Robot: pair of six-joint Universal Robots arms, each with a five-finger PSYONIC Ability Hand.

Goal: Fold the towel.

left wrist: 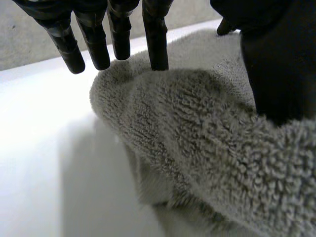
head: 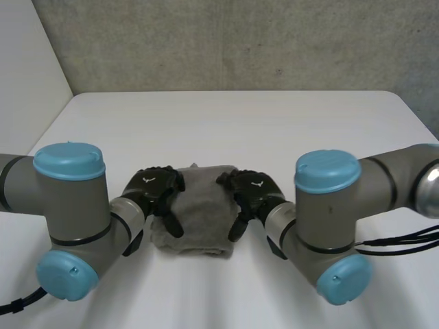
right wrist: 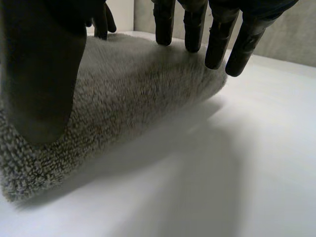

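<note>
Head view first: grey towel (head: 199, 209), seemingly doubled into a thick pad, lying on the white table (head: 226, 123) near its front edge, between the two arms. Left hand (head: 152, 190) on the pad's left edge, right hand (head: 252, 193) on its right edge, fingers draped down over the cloth on both sides. Hard to tell from up here whether gripping or merely resting. Left wrist view next: settles that for the left side, with thumb (left wrist: 276, 64) pressed onto the top of the cloth and straight fingers (left wrist: 156, 39) behind the folded edge, the hand open and merely resting on the towel. Also shows that edge resting on the table, shadow beside it, a detail unreadable from above. Right wrist view last: much the same on the other side, thumb (right wrist: 42, 74) against the near face of the towel, fingers (right wrist: 217, 47) over its far rim, resting on the cloth, edge likewise on the table. Judged as folded: both side edges ungripped and down, ready to be left. Next move likely calls for lifting both edges together at even height, carrying them across and laying them down square, keeping both pinches firm so as not to drop a layer.
</note>
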